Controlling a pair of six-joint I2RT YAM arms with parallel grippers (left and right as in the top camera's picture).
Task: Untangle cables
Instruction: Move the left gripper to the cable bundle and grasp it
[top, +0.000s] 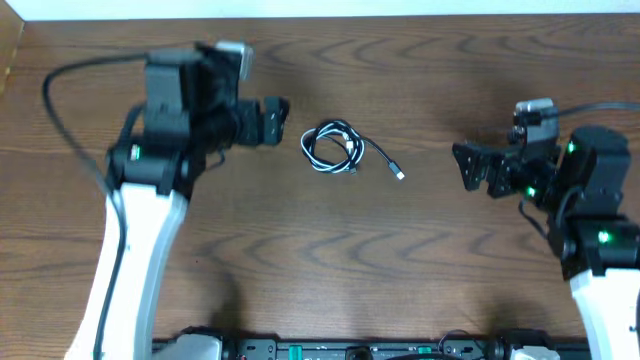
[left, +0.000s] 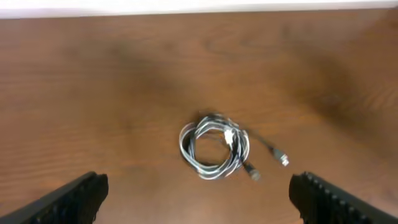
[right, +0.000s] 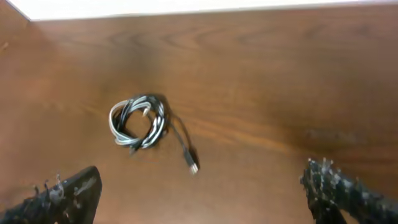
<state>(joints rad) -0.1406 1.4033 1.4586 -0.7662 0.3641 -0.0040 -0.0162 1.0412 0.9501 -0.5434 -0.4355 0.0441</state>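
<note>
thin black and white charging cables (top: 333, 146), one tangled coil | step: pre-grasp | left gripper (top: 285, 120) near coil, right gripper (top: 462, 167) well apart from it, both wide open, empty | next: pinch loose silver-tipped plug end (top: 399, 175)

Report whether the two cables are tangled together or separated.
Tangled. The black and white cables lie wound together in one small coil, with only a single plug end trailing out to the side.
</note>
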